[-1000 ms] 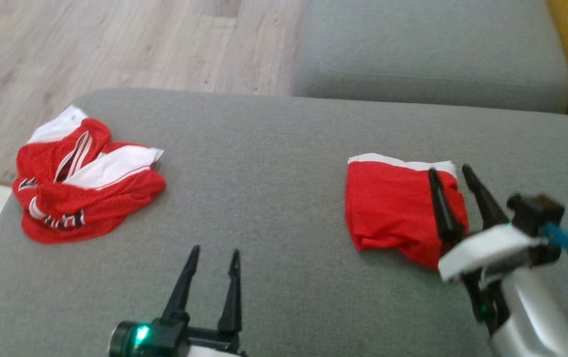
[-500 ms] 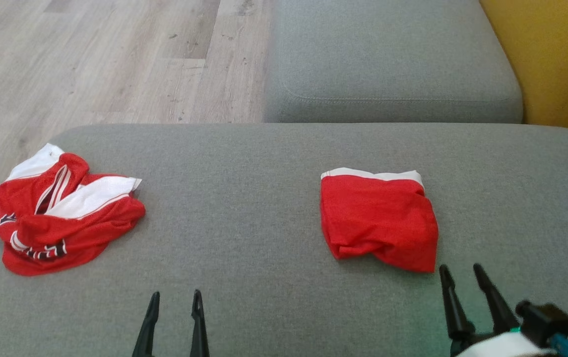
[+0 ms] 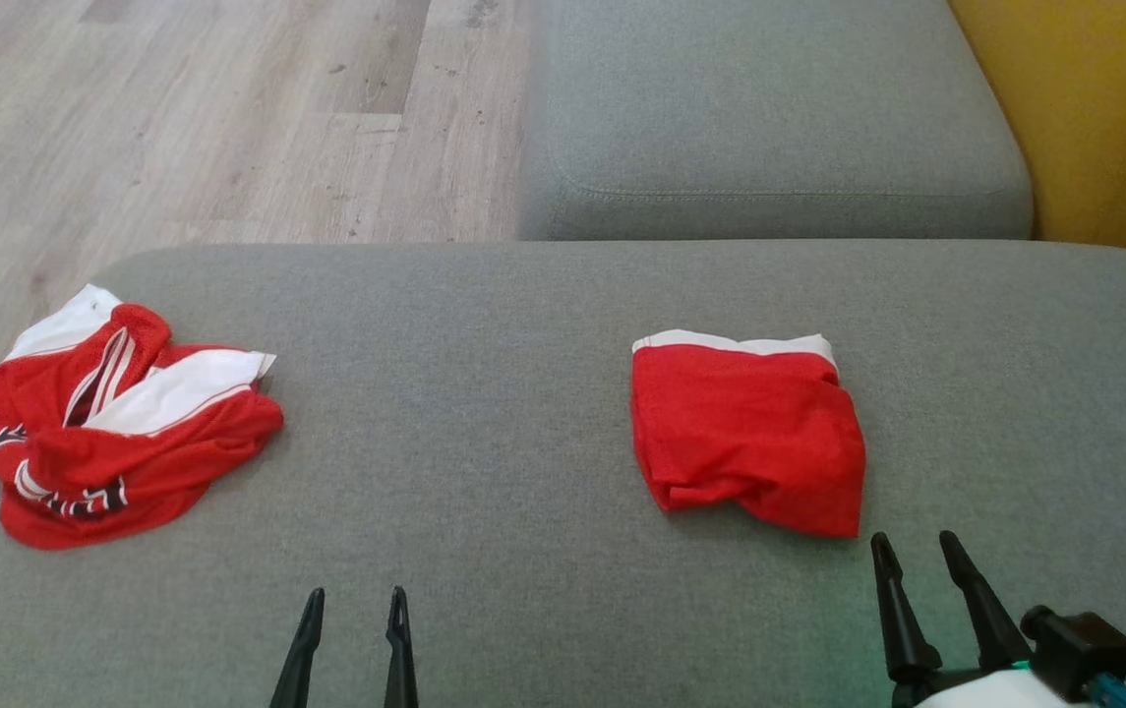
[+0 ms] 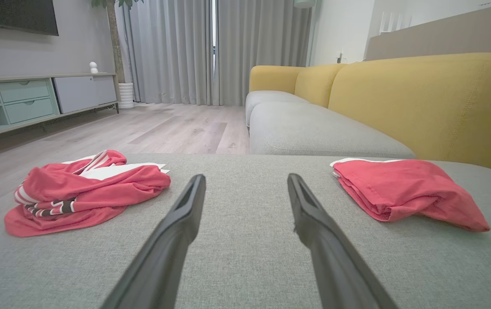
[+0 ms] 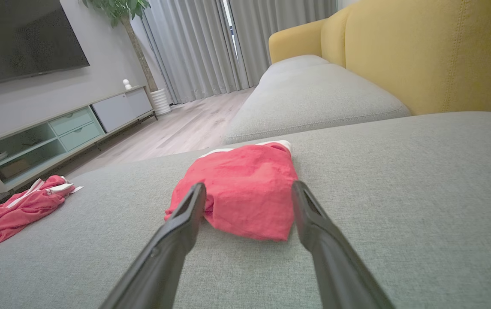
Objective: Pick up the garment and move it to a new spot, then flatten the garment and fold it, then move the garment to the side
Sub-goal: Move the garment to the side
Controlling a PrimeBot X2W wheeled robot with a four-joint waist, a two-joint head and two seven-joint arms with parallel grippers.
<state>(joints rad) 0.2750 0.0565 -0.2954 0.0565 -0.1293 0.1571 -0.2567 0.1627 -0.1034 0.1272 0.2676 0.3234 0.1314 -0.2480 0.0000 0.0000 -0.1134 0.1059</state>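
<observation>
- Head view: right gripper (image 3: 913,538) has drawn back off the folded garment (image 3: 744,433), jaws open and empty; left gripper (image 3: 355,593) likewise open, holding nothing.
- It lies on the grey cushion (image 3: 484,393), right of centre.
- Fold looks finished; the crumpled garment (image 3: 120,433) at left likely comes next.

A folded red garment (image 3: 747,433) lies on the grey cushion (image 3: 484,393), near the right hand (image 3: 913,538).
</observation>
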